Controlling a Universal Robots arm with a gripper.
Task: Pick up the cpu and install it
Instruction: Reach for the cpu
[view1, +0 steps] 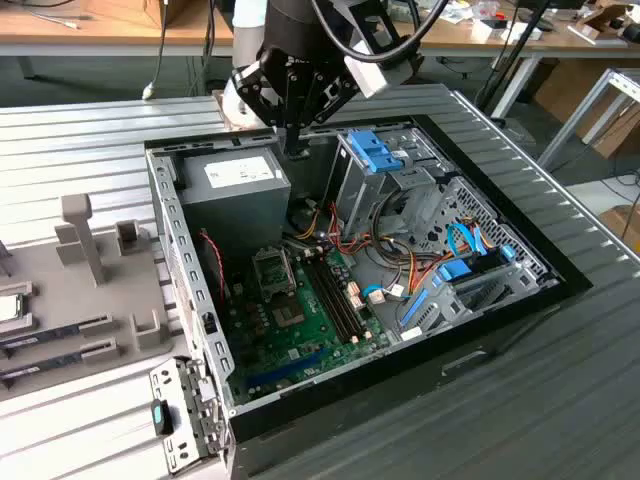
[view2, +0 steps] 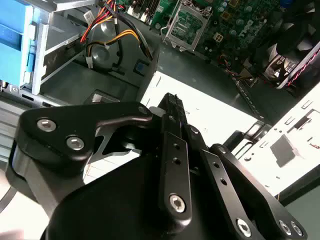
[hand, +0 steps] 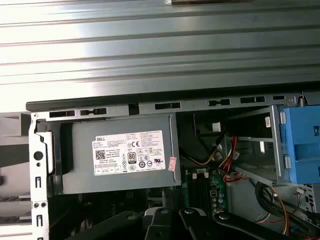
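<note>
The cpu (view1: 8, 307) is a pale silvery square lying on the grey fixture (view1: 90, 300) at the exterior view's left edge, partly cut off. My gripper (view1: 295, 148) hangs far from it, over the back of the open computer case, just above the far edge of the power supply box (view1: 232, 185). Its dark fingers (view2: 171, 107) stand together, shut, with nothing seen between them. The empty metal-framed socket (view1: 272, 268) sits on the green board (view1: 300, 320) and also shows in the second wrist view (view2: 186, 24).
Long memory sticks (view1: 55, 335) lie on the fixture beside the cpu. Inside the case are a blue drive cage (view1: 378, 152), coloured cable bundles (view1: 330, 235) and the case's metal walls (view1: 175, 250). The ribbed grey table (view1: 90, 130) surrounds the case. The power supply label (hand: 127, 154) faces the first wrist view.
</note>
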